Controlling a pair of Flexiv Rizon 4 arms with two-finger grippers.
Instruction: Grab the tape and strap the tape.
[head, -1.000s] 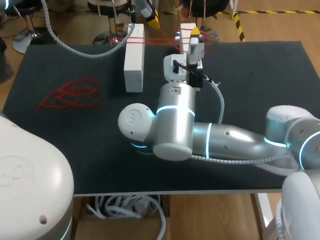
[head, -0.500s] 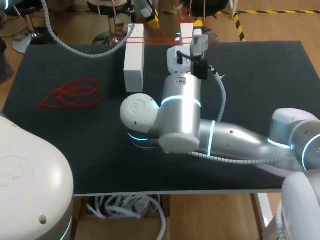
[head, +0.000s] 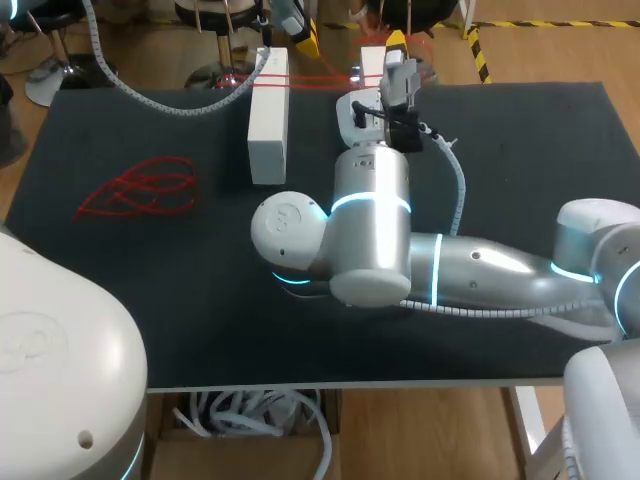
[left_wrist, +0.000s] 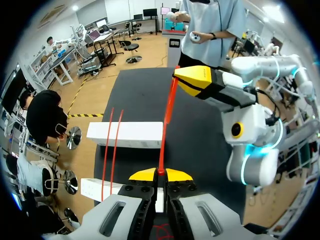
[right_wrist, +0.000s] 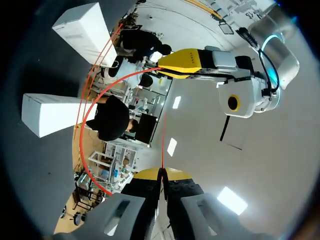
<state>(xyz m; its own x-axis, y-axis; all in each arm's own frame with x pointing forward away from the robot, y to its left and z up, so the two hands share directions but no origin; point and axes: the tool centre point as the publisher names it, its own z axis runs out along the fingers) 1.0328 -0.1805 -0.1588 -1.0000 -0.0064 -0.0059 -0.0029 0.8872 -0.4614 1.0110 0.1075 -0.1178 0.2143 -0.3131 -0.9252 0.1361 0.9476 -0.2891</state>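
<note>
Head view. Reaching in from the right, far across the dark table (head: 120, 280): right pincer (head: 397, 45), yellow tips at the far edge, grip too small to judge from here. Just beside it, a white block (head: 368, 60). Further off to the left, a second white block (head: 267, 125), with the left pincer (head: 303, 40) just beyond it. Red tape (head: 320, 80) stretched in strands from one block to the other, between the two pincers. Well away from both, a loose red tangle (head: 140, 188) flat on the table.

Left wrist view. Left pincer (left_wrist: 160, 175) clenched, yellow tips pressed onto the tape (left_wrist: 167, 120) from both sides. From there, tape straight ahead and up to the right pincer (left_wrist: 182, 79), caught at its yellow tips as well. One block lying across ahead and to one side, the other close beside the fingers, two red strands over both.

Right wrist view. Right pincer (right_wrist: 161, 174) clenched too, a thin red line of tape out from between the closed tips. Off to one side, tape (right_wrist: 86, 120) in a wide bow up to the left pincer (right_wrist: 170, 64) ahead, pinched at its yellow tip. Both blocks beyond that bow, red strands across them.
</note>
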